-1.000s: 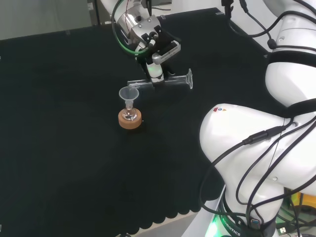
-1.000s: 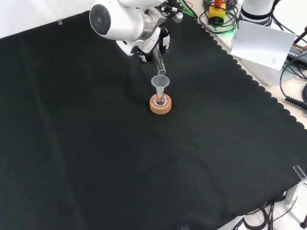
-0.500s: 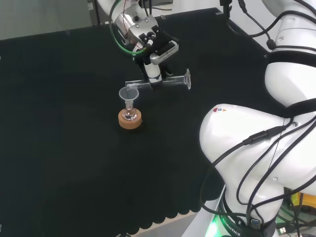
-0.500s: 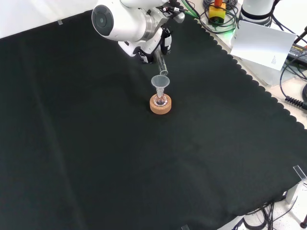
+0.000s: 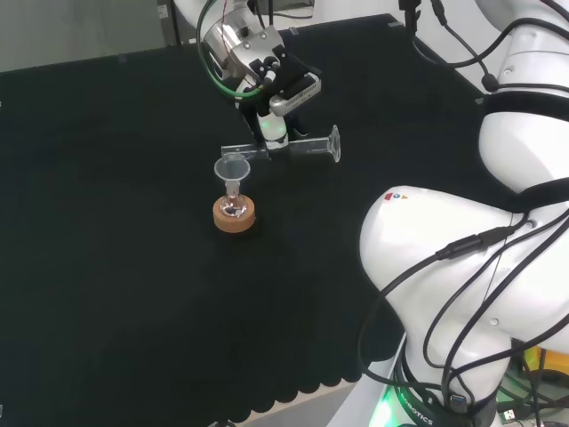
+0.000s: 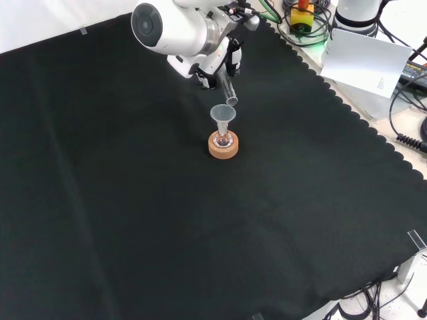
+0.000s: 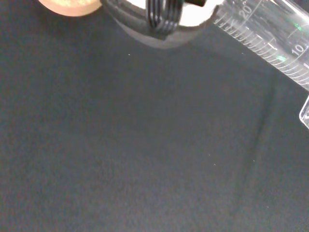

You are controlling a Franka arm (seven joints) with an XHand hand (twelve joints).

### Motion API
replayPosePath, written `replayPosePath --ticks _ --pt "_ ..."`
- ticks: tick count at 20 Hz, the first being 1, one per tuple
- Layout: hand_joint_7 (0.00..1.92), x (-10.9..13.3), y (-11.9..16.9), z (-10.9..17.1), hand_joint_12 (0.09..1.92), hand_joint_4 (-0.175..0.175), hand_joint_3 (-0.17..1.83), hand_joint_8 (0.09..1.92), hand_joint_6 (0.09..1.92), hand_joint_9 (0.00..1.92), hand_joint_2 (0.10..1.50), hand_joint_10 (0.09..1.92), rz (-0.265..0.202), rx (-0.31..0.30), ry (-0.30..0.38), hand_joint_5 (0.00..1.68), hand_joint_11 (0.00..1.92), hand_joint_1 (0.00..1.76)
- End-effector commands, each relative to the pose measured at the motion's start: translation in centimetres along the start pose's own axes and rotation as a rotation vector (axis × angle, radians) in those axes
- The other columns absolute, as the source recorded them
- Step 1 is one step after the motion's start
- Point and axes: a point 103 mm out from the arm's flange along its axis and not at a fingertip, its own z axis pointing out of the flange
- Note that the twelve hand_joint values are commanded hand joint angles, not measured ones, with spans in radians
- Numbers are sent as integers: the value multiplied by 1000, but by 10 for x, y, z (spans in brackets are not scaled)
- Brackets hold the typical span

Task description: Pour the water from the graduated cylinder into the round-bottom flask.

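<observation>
While the flask (image 5: 234,206) is sitting on its cork ring (image 5: 235,216) with a funnel (image 5: 232,169) in its neck, the hand (image 5: 271,124) is clamping the cylinder (image 5: 284,148), lying level, mouth over the funnel.

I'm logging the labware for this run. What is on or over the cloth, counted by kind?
Graduated cylinder, held in the hand: 1
Funnel: 1
Round-bottom flask: 1
Cork ring stand: 1
Total: 4
</observation>
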Motion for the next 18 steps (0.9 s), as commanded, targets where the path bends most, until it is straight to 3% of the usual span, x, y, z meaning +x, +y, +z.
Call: replayPosePath --ticks 1,8,18 --pt "1269 2 -4 -2 664 -175 0 572 611 1647 1005 87 -123 -120 100 1211 1311 1301" --pt "1268 -11 -9 -2 662 -175 0 574 613 1643 1006 87 -217 -284 195 1210 1308 1301" --pt "1267 -40 7 4 663 -175 1 576 615 1643 1006 87 -331 -359 364 1209 1310 1301"
